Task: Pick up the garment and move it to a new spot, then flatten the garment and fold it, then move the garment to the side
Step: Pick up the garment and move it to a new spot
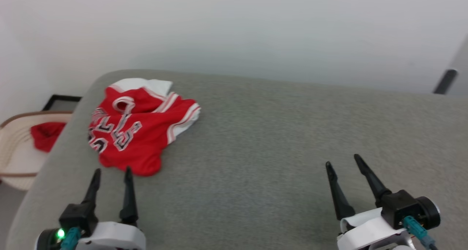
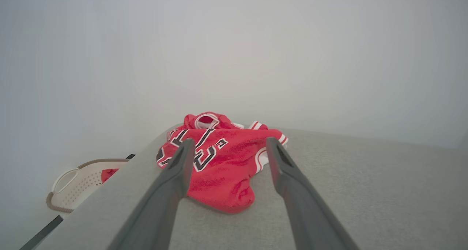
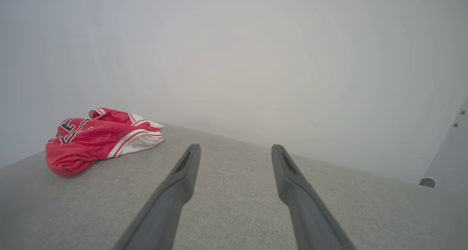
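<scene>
Head view: garment (image 1: pixel 139 133) just beyond left end effector (image 1: pixel 112 169).

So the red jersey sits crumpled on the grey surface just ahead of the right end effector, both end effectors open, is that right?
Not quite: in the head view the jersey lies crumpled on the grey surface just ahead of the left end effector, not the right end effector. Both are open.

Light soft, even, diffuse, source unclear; no glare; faint shadow under jersey (image 1: pixel 135 133) near surface's (image 1: pixel 256 151) far-left corner; head view slightly soft; wrist views bowed and dimmer at edges; near fingers (image 2: pixel 172 184) blurred.
</scene>
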Available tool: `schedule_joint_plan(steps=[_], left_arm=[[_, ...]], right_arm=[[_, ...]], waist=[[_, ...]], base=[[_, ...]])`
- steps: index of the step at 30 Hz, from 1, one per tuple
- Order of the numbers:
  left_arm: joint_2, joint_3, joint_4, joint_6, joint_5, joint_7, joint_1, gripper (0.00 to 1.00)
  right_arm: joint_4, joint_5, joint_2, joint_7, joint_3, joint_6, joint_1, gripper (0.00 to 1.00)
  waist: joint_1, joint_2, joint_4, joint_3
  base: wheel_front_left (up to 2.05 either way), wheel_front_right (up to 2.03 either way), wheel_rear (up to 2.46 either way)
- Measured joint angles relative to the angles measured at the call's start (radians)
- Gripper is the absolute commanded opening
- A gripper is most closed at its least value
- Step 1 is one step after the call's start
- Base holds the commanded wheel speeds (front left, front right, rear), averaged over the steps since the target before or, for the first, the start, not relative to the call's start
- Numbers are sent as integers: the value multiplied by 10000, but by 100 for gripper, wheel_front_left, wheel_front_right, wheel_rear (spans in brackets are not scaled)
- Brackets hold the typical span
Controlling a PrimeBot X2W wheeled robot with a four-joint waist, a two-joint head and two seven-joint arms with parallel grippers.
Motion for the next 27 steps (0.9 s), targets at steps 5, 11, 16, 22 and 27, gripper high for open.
schedule_joint_plan(steps=[5,11,16,22,27], left_arm=[[36,213,27,13,-13,0,130,100],[73,347,105,-44,-119,0,153,100],[219,378,374,-222,-522,178,-345,100],[725,533,391,-403,-1532,1764,-1631,100],[1484,602,397,-485,-2130,3457,-2856,100]], right_arm=[[128,90,4,-13,322,0,-40,100],[173,236,4,-13,420,0,-115,100],[196,190,8,-13,416,0,-136,100],[84,15,-36,-15,399,0,-496,100],[-107,-27,-188,-15,368,0,-922,100]], waist=[[1,0,617,-118],[0,0,1034,-202],[0,0,960,-49],[1,0,655,505],[0,0,305,1213]], base=[[0,0,0],[0,0,0],[0,0,0],[0,0,0],[0,0,0]])
